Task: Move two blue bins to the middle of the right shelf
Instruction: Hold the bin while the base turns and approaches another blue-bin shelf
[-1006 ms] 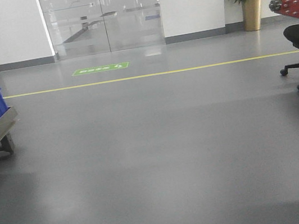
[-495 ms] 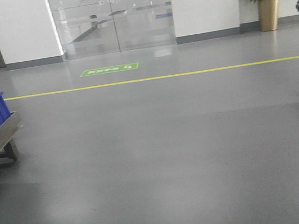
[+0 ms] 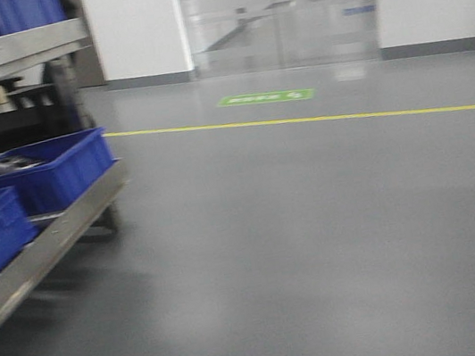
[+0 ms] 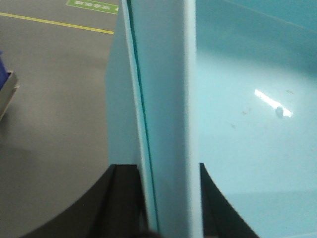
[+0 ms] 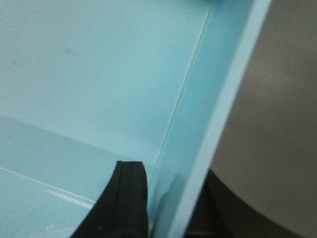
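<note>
**Transport stage (judged).** A blue bin (image 4: 247,124) is held above the floor (image 3: 321,246). One wall is pinched by the left gripper (image 4: 168,208) and another by the right gripper (image 5: 168,213), each pair of fingers narrowed onto the plastic. The visible interior is bare. The right shelf is not shown, so delivery is judged outstanding; first or second bin cannot be told. At near left, a metal rack (image 3: 57,238) carries stored bins (image 3: 56,175), the farther holding an unidentifiable dark item.
</note>
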You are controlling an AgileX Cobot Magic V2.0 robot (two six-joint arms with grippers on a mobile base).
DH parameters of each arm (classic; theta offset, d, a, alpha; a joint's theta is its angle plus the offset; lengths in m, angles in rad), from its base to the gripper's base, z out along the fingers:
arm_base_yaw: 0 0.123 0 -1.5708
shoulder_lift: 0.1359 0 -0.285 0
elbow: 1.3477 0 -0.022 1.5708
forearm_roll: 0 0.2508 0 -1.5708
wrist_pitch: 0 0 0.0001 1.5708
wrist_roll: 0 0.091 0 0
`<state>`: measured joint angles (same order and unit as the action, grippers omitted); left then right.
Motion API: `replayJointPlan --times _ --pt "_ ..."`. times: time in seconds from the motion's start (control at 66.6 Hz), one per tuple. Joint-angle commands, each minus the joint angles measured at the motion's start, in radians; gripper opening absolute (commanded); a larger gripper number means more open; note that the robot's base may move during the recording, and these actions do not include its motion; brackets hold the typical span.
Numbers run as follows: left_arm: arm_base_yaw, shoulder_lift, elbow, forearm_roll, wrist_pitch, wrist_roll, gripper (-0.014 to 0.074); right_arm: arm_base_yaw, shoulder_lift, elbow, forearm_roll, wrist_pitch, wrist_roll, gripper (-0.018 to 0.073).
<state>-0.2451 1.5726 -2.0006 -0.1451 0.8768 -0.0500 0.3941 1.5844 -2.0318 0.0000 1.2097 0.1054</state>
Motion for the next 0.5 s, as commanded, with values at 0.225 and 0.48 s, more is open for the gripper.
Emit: replayJointPlan --times 0.225,0.48 --pt "-0.01 -0.02 -0.016 -0.086 -0.12 -0.012 -0.0111 0.007 -0.013 -0.011 0.062 -0.079 -0.035 -0.0154" --pt "-0.01 -0.02 -0.016 -0.086 -0.12 -0.012 -0.0111 0.007 -0.013 -0.011 0.062 -0.081 -0.035 -0.0154"
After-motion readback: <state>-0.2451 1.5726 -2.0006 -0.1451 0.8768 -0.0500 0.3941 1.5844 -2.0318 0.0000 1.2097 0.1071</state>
